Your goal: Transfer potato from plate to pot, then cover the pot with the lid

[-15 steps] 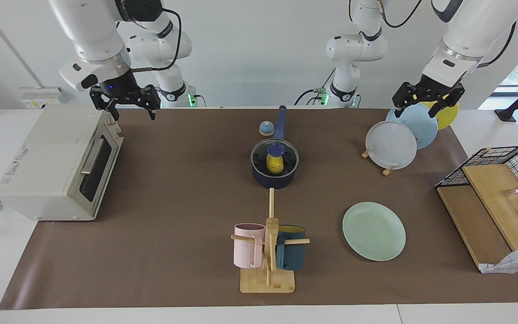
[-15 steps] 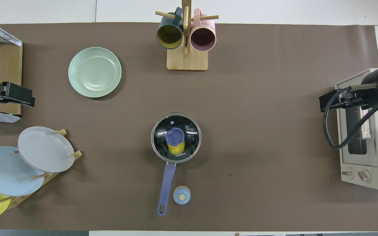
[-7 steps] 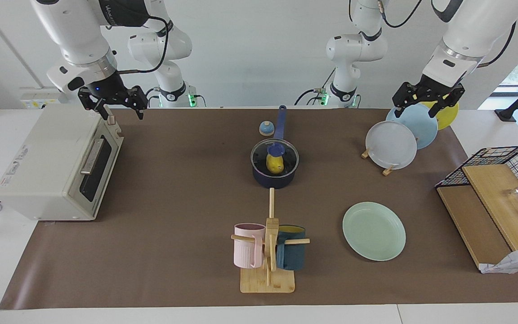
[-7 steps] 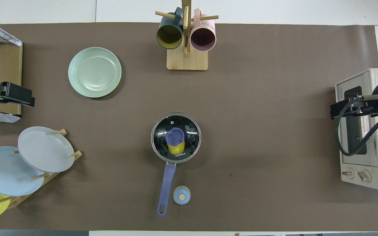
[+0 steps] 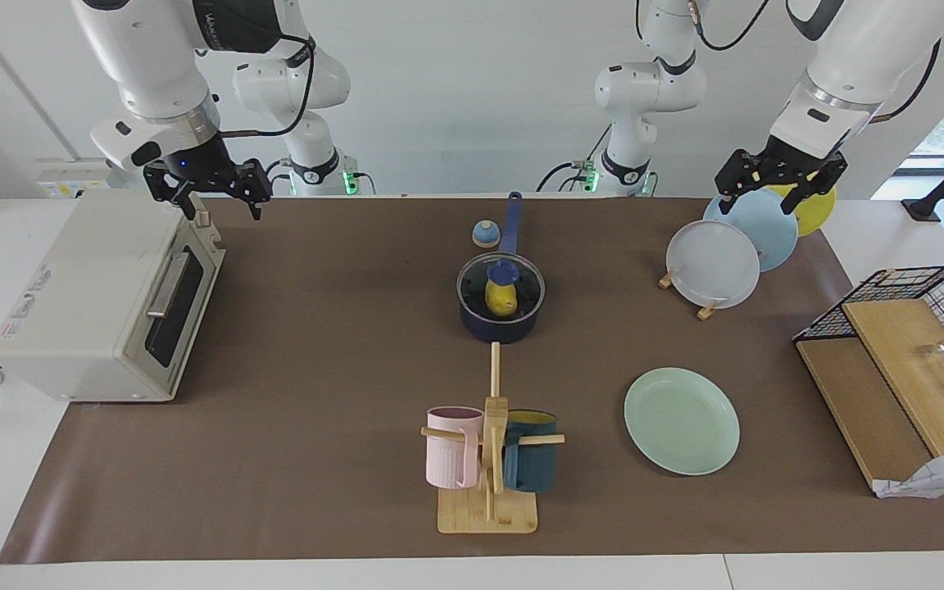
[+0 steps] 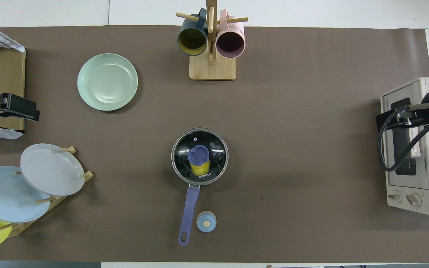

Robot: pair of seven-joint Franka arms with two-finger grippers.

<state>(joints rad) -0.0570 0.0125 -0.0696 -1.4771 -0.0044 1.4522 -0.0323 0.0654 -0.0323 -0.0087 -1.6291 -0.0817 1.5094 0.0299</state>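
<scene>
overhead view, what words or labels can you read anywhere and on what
"KONKA": white letters on the glass lid of the pot, at the rim nearest the handle.
Toaster oven: a red-and-white warning sticker on its front corner and a small brand mark on its top edge, both too small to read.
Right arm: dark lettering on its white casing in the facing view, too blurred to read.
Nothing else carries text.

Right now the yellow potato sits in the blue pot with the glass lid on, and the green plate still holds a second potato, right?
Not quite. The potato is in the pot under the lid, but the plate holds nothing. The overhead view shows its bare surface.
</scene>
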